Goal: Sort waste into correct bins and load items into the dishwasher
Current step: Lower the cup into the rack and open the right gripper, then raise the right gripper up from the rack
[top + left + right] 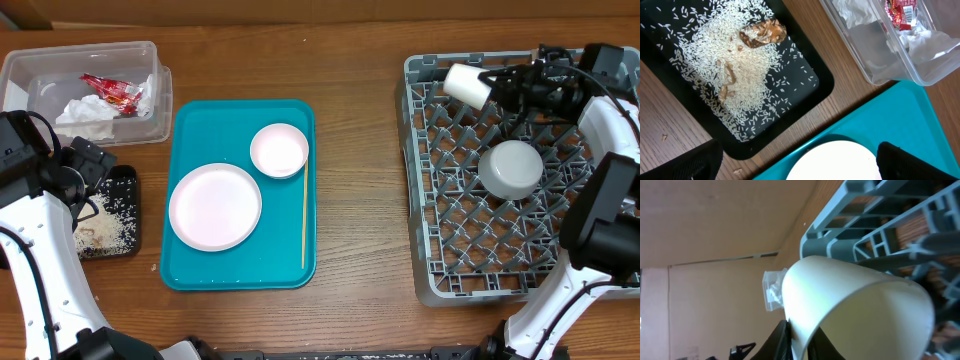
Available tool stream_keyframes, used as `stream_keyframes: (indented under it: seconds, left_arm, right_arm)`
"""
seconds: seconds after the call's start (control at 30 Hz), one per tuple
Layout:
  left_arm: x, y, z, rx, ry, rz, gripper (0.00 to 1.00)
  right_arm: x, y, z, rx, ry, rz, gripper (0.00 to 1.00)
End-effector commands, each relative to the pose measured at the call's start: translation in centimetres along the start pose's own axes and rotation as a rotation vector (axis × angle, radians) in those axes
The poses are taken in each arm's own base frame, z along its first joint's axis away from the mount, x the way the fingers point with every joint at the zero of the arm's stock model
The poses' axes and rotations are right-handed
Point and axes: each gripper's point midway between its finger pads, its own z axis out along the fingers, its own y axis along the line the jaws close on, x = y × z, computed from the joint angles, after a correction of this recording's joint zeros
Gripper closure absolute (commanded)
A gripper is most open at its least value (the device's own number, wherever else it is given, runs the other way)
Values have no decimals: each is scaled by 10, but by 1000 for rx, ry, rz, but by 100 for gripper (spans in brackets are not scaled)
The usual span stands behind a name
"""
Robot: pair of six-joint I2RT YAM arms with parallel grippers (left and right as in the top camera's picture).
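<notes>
My right gripper [497,88] pinches the wall of the small white cup [466,83] at the far left corner of the grey dish rack [412,180]. In the right wrist view one finger [777,341] lies outside the cup [855,295] and one inside. A grey-blue bowl [511,168] sits upside down in the rack. My left gripper [797,167] hangs open over the black tray [805,92] of rice scraps [740,65]. The plate [215,206], saucer [279,150] and chopstick [304,215] lie on the teal tray.
The teal tray [240,272] sits mid-table. The clear tub [150,125] at the far left holds the white napkin [85,115] and red wrapper [112,92]. The black tray [128,180] lies in front of it, partly under my left arm.
</notes>
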Motion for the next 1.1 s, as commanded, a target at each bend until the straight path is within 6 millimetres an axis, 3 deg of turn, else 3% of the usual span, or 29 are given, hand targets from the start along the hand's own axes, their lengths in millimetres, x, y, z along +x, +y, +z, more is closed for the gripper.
stream_keyframes:
  seconds: [0.0,0.2,0.4,0.57,0.67,0.77,0.83,0.93,1.07]
  left_arm:
    - [-2,-2,-1,8,-4,-9,0]
    - [-2,-2,-1,8,-4,-9,0]
    - [-2,-2,-1,8,-4,-9,0]
    - [-2,-2,-1,8,-4,-9,0]
    - [-2,-2,-1,8,-4,-9,0]
    - [-2,-2,-1,8,-4,-9,0]
    - [-2,-2,-1,8,-4,-9,0]
    - [-2,-2,-1,8,-4,-9,0]
    - [-2,-2,-1,8,-4,-9,0]
  right_arm:
    - [-8,-53,-5,170,-68,63,85]
    - [-13,-61,-24,179,-91,108,84]
    - [-18,-56,-47,211,-102,108,78]
    - [-27,-58,-82,394,-158,144,73]
    - [-31,-48,-105,514,-201,133,73]
    - [-35,-21,-119,563,-240,67,73]
    - [-35,3,-118,566,-253,-4,73]
    - [-28,32,-99,586,-250,-111,77]
    - [-18,34,-63,688,-206,-212,93]
